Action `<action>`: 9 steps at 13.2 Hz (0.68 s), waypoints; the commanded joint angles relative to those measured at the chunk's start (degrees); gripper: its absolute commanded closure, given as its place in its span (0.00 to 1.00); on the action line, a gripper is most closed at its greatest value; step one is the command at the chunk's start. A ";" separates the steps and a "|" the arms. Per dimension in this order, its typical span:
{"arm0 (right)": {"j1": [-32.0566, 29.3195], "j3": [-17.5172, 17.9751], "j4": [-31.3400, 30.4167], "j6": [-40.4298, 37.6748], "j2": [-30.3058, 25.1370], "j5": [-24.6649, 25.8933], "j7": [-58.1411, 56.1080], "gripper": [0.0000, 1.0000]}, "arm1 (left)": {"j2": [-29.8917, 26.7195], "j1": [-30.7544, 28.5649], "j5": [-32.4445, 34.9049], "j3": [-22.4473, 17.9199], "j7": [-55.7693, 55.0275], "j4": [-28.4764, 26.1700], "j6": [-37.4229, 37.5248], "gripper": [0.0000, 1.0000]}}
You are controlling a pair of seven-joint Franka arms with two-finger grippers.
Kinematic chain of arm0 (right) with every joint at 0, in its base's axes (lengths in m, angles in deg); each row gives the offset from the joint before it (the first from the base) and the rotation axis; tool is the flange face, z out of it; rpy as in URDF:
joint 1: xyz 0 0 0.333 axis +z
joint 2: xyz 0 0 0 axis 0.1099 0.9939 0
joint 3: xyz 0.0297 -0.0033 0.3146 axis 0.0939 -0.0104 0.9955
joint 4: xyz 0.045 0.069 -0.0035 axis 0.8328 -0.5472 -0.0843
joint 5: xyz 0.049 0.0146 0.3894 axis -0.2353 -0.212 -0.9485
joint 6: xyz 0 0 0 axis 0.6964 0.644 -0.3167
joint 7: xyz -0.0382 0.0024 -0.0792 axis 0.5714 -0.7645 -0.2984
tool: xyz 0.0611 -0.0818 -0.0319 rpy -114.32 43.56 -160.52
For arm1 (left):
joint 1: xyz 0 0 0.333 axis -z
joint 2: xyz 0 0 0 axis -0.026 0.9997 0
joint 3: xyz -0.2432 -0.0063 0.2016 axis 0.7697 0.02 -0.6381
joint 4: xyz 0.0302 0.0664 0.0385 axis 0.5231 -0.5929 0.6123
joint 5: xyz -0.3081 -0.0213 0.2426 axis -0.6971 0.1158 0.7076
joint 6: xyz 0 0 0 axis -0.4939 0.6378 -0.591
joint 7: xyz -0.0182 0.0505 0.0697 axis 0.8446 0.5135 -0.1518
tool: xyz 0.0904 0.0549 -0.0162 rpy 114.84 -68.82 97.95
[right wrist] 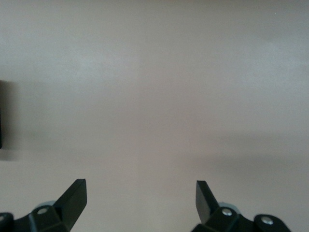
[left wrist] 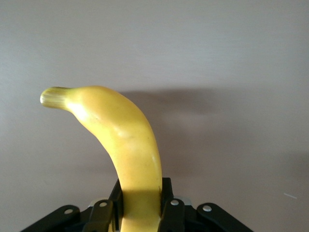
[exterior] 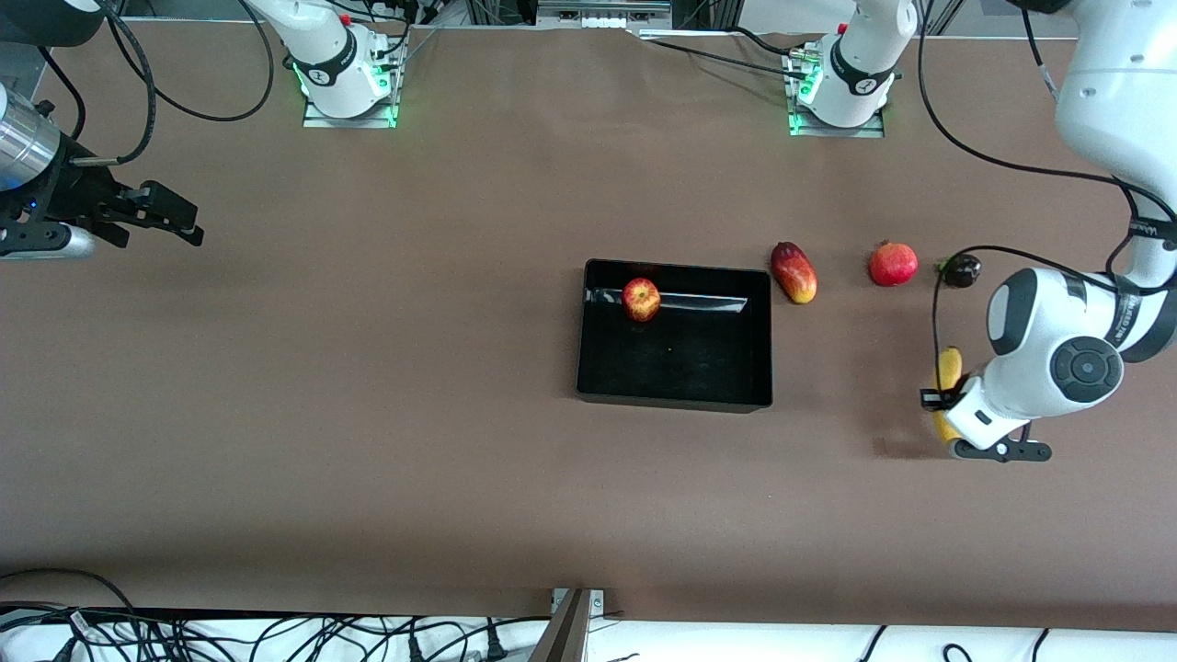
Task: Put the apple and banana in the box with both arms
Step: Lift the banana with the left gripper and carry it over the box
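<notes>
Looking from the front: left gripper (exterior: 956, 425) carrying the banana (exterior: 947, 370) above the table, near the left arm's end of the table; apple (exterior: 641, 299) already lying in the box (exterior: 676, 397); right gripper (exterior: 156, 216) waiting, well apart.

Switching to the left wrist: fingers (left wrist: 166, 193) pinching the banana's (left wrist: 120, 140) body, a contact hidden from the front; probably light, soft, easily bruised, smooth-skinned.

Checking the right wrist: right gripper (right wrist: 140, 198) spread wide over bare table.

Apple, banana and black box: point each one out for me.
apple (exterior: 641, 299), front view, middle of the fruit, inside the box.
banana (left wrist: 126, 145), left wrist view, mid-body, above the left gripper's fingers.
box (exterior: 676, 399), front view, wall nearest the camera.
</notes>
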 commanded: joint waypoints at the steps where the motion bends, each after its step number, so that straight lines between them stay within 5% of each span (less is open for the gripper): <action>1: -0.57 0.48 1.00 -0.09 0.69 0.67 0.36 0.00 | -4.67 6.11 -5.95 -0.79 -9.56 -1.54 3.69 1.00; 9: -0.66 0.48 1.00 -0.09 0.69 0.67 0.36 0.00 | -7.32 23.61 -10.89 -1.32 -35.00 -1.55 3.69 1.00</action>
